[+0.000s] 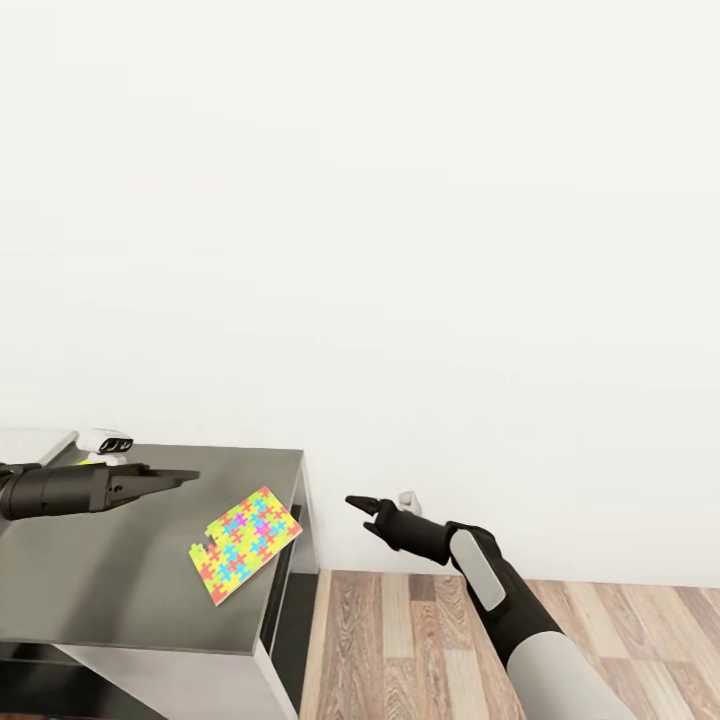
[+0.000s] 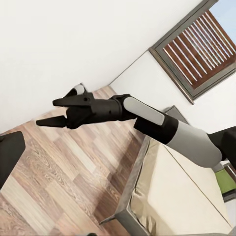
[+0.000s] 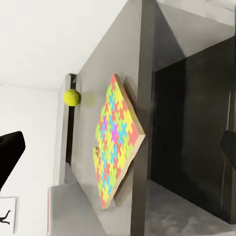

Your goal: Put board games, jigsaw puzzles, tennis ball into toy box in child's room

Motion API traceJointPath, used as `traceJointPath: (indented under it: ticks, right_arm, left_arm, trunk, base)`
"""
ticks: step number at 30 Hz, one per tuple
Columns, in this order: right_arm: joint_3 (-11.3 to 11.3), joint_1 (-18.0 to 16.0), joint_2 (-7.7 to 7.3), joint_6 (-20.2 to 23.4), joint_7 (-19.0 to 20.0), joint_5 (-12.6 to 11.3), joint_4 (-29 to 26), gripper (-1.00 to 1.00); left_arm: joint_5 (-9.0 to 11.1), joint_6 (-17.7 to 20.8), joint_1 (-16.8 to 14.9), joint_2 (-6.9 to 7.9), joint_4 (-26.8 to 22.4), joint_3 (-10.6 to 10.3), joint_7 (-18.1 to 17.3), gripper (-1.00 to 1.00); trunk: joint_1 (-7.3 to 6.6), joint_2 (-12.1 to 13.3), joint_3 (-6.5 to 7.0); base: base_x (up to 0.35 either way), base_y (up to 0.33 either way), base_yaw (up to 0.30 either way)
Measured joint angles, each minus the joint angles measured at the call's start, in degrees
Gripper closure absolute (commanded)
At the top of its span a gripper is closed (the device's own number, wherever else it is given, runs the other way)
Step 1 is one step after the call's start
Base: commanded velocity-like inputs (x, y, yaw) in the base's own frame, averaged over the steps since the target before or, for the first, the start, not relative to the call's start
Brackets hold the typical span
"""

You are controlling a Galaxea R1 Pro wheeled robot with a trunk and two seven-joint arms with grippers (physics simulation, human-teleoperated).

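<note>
L pincer (image 1: pixel 185 478) open, empty, 1 jigsaw (image 1: pixel 245 541), maybe 1 tennis ball (image 3: pixel 72 97).

A plain white wall (image 1: pixel 400 250) takes up most of the head view, meeting a wood-plank floor (image 1: pixel 400 640) of grey-brown boards. A small white fitting (image 1: pixel 408 498), perhaps a camera, sits on the right gripper. In the left wrist view a grey-framed window (image 2: pixel 196 46) has reddish-brown slatted blinds.
</note>
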Motion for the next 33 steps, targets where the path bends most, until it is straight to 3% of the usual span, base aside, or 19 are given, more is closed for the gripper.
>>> traceJointPath:
  ticks: [20,33]
  right_arm:
    - [-0.9,-0.1,-0.53,-0.8,0.3,-0.3,1.2,-1.0]
    - [-1.0,-0.8,-0.63,-0.8,0.4,-0.4,5.3,-1.0]
  left_arm:
    - [0.0,0.0,0.0,0.01,0.0,0.0,0.0,-1.0]
    - [0.0,0.0,0.0,0.01,0.0,0.0,0.0,-1.0]
  trunk:
    - [0.0,0.0,0.0]
    - [0.0,0.0,0.0]
  base:
    - [0.0,0.092,0.0]
    - [0.0,0.12,0.0]
